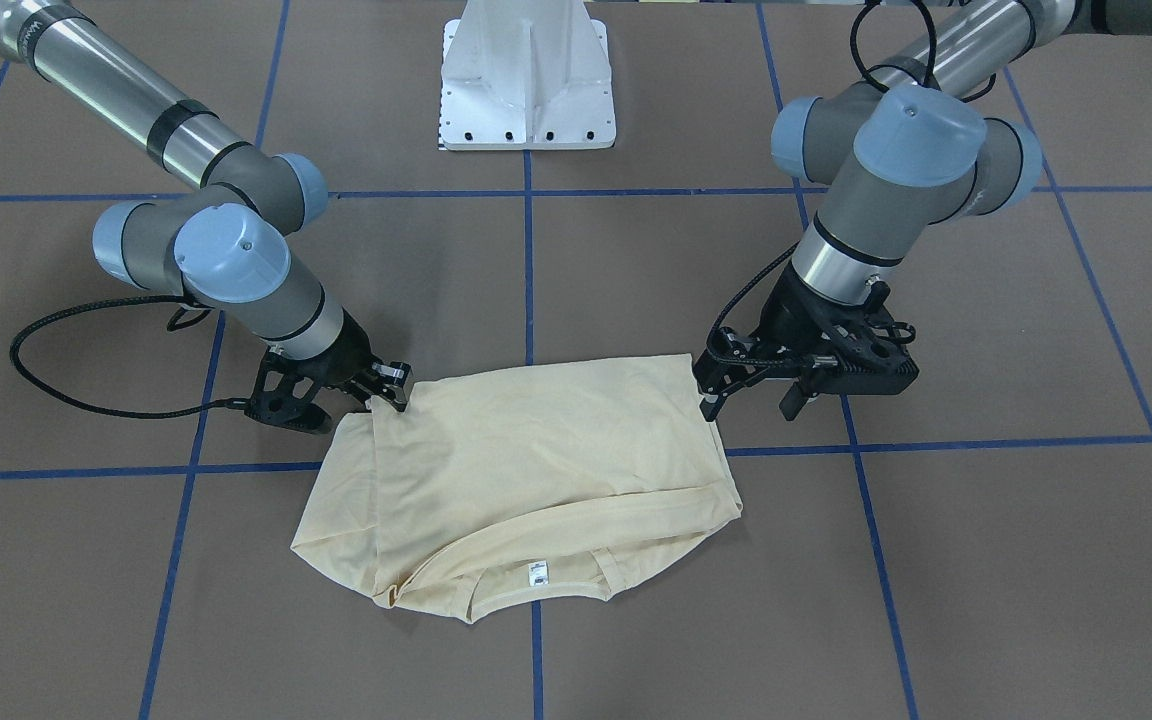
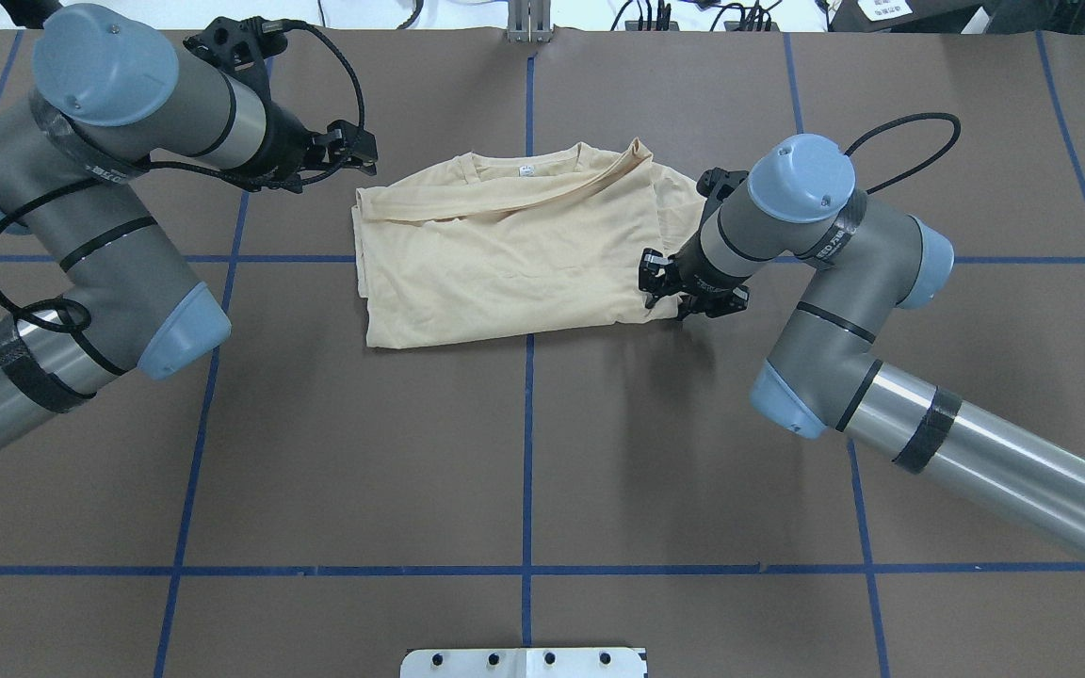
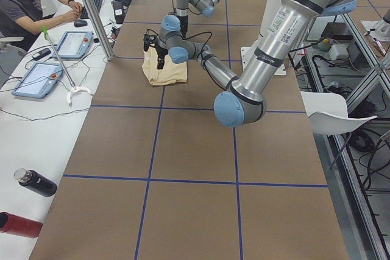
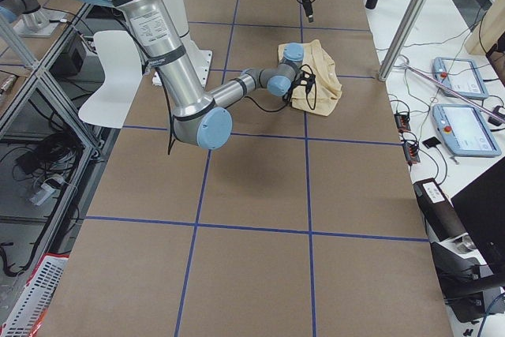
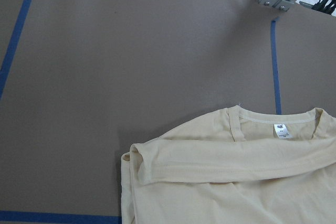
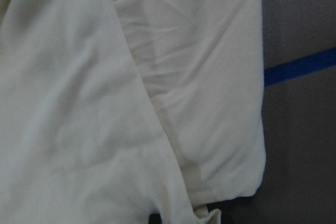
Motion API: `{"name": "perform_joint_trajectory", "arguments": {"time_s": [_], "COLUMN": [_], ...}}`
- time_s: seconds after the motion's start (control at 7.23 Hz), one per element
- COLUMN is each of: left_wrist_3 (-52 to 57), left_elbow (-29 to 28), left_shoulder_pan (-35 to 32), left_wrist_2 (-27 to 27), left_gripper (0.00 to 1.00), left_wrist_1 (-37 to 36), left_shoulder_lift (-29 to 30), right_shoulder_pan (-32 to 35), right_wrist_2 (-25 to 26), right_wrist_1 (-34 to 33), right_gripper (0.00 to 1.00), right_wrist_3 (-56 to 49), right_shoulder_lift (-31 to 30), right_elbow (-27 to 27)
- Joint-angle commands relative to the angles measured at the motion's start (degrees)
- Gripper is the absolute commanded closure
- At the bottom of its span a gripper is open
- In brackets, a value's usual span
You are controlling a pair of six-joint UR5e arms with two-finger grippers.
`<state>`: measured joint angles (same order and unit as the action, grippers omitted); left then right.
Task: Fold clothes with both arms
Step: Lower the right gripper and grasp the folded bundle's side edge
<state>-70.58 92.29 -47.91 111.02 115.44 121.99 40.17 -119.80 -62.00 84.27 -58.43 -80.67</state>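
Shirts: one cream-yellow shirt [image 1: 536, 450], folded into a rough rectangle with the plain side up. The bottom hem is folded across it below the collar.
Shirt position: flat on the tabletop [image 1: 636, 280], midway between the two arms and straddling the centre tape line. The collar and its one white neck label [image 1: 538, 573] lie on the edge away from the robot.
Arms: two, the left arm [image 2: 109, 217] and the right arm [image 2: 825, 235], one reaching in from each side of the shirt.
Left end effector [image 1: 748, 408]: released, its fingers spread and holding nothing, raised well clear of one corner of the shirt.
Right end effector [image 1: 394, 390]: down at the opposite corner, against the cloth. I cannot tell whether it is clenched on the fabric.
Surface: brown tabletop marked into large squares by blue tape lines [image 1: 528, 260].
Pedestal: one white pedestal [image 1: 528, 80] at the robot's edge.
Room: a white side tabletop [image 3: 24, 126] along the far edge carries two tablet-like screens [image 3: 74, 44], one black bottle [image 3: 36, 182] and one red bottle [image 3: 18, 224]. One person [image 3: 30, 4] sits there.
Chair: one white chair [image 3: 332, 111] stands behind the robot.
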Motion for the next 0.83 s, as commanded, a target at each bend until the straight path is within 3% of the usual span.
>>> {"name": "perform_joint_trajectory", "arguments": {"time_s": [0.0, 0.28, 0.69], "left_wrist_3": [0.0, 0.0, 0.1], "left_elbow": [-0.2, -0.3, -0.3], "left_shoulder_pan": [0.0, -0.1, -0.1], "left_wrist_2": [-0.1, -0.1, 0.0], "left_gripper": [0.0, 0.0, 0.0], "left_wrist_1": [0.0, 0.0, 0.0], "left_shoulder_lift": [-0.1, -0.1, 0.0], "right_shoulder_pan": [0.6, 0.4, -3.8], "right_wrist_2": [-0.3, -1.0, -7.7], "right_wrist_1": [-0.2, -0.3, -0.5], "right_gripper": [1.0, 1.0, 1.0], "right_wrist_3": [0.7, 1.2, 2.8], "right_shoulder_lift": [0.2, 0.2, -3.4], "right_elbow": [0.0, -0.7, -9.7]}}
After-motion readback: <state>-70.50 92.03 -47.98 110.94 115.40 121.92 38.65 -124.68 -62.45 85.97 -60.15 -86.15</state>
